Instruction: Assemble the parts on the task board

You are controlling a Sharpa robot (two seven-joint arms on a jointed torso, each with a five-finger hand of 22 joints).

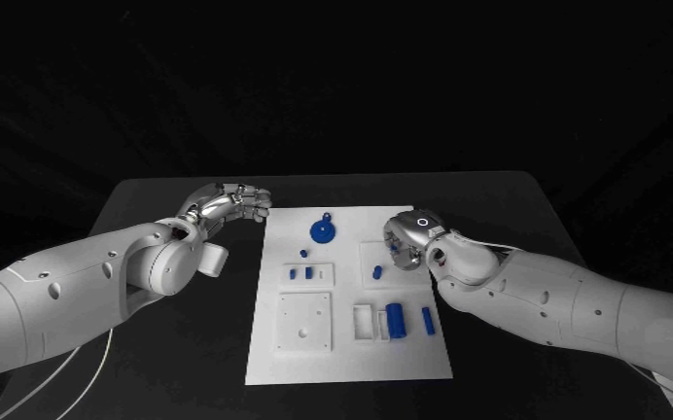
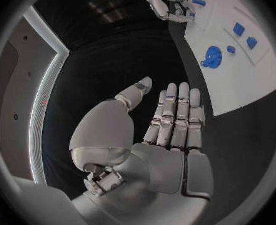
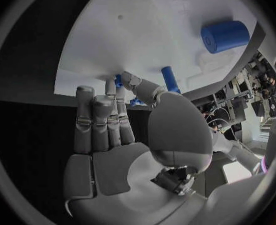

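Two hands at the task board (image 1: 351,362), no readable writing anywhere.

Your left hand (image 1: 231,202) hovers just off the board's left edge, fingers straight and empty. A blue gear (image 1: 323,233) lies on the board's upper middle. Your right hand (image 1: 408,242) rests over the board's right side; whether it pinches the small blue peg (image 3: 119,80) at its fingertips, you cannot tell.

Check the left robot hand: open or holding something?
Open. The left robot hand holds nothing, fingers extended over bare table, beside the board.
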